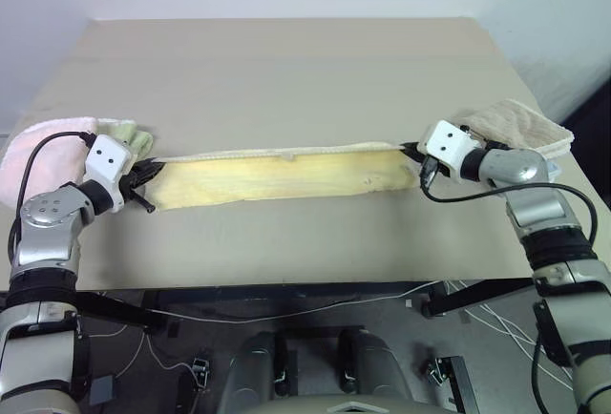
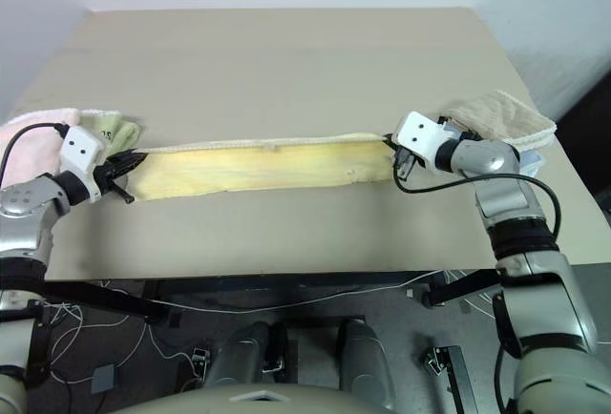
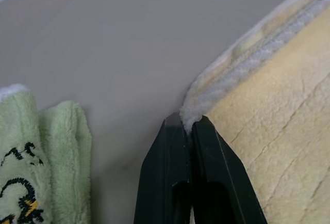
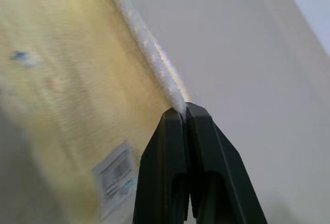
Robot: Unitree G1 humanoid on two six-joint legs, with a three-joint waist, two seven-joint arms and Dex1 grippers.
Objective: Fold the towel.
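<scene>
The pale yellow towel (image 1: 282,175) hangs stretched as a long band across the middle of the table, held up by its two upper corners. My left gripper (image 1: 145,168) is shut on the towel's left corner, and in the left wrist view its black fingers (image 3: 206,146) pinch the whitish hem (image 3: 192,114). My right gripper (image 1: 412,151) is shut on the right corner. In the right wrist view, that hem (image 4: 154,59) runs into the closed tips. A small label (image 4: 116,175) shows on the cloth there.
The tan table (image 1: 286,71) stretches far behind the towel. A pink fluffy towel (image 1: 33,156) and a green embroidered cloth (image 1: 129,134) lie at the left edge. A beige folded towel (image 1: 520,126) rests at the right edge behind my right wrist.
</scene>
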